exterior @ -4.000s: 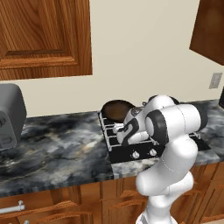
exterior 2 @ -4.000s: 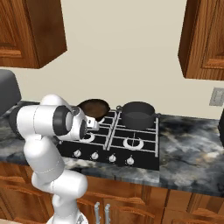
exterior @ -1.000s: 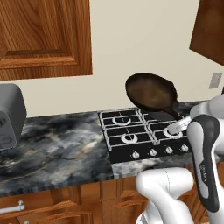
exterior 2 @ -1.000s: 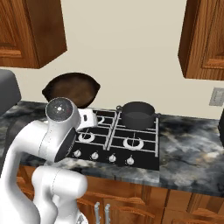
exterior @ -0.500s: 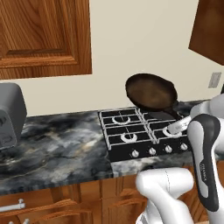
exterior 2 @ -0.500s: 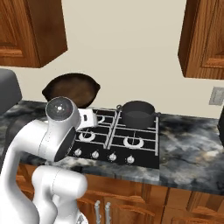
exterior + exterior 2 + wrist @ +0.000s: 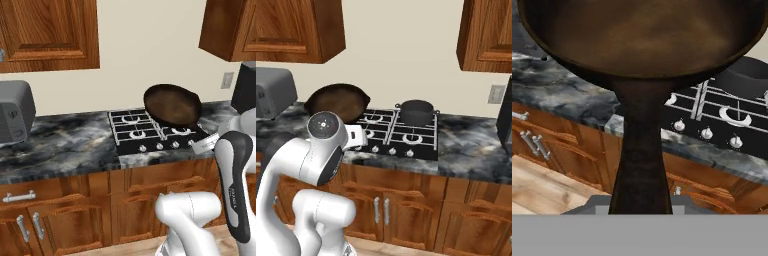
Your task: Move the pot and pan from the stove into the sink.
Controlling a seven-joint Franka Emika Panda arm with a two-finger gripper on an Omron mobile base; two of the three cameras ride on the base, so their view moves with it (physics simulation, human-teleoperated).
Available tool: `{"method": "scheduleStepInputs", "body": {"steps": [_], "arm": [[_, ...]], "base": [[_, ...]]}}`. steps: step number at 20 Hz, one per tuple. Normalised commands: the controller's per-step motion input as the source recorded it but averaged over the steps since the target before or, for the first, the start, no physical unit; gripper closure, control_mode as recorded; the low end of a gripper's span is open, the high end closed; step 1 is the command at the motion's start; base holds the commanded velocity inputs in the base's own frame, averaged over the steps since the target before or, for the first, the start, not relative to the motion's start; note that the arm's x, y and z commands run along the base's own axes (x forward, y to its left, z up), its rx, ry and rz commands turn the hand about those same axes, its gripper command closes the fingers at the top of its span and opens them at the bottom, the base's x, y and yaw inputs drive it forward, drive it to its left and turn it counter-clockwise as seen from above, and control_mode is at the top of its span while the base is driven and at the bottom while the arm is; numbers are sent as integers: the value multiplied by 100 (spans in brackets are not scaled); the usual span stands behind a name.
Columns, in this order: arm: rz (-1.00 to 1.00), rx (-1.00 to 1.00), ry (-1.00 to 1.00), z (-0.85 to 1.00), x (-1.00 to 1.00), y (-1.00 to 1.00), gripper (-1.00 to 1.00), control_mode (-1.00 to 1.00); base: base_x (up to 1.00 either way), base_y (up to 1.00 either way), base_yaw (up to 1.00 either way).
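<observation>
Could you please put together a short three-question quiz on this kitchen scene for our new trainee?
1. True or false: the pan rests flat on the stove.
2. What stands on the stove's back right burner in the right base view?
3. The gripper grips the pan by its: A) rim B) handle C) base.

Key:
1. False; it is lifted and tilted.
2. The pot.
3. B.
</observation>
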Motion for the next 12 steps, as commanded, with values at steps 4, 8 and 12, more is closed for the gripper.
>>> {"method": "scheduleStepInputs", "body": {"steps": [4,8,12], "arm": [[0,0,0,0,0,0,100,100],[0,0,0,0,0,0,100,100],[0,0,0,0,0,0,100,100]], "base": [[-52,-6,1],[-24,-2,9],[-10,-1,22]]}}
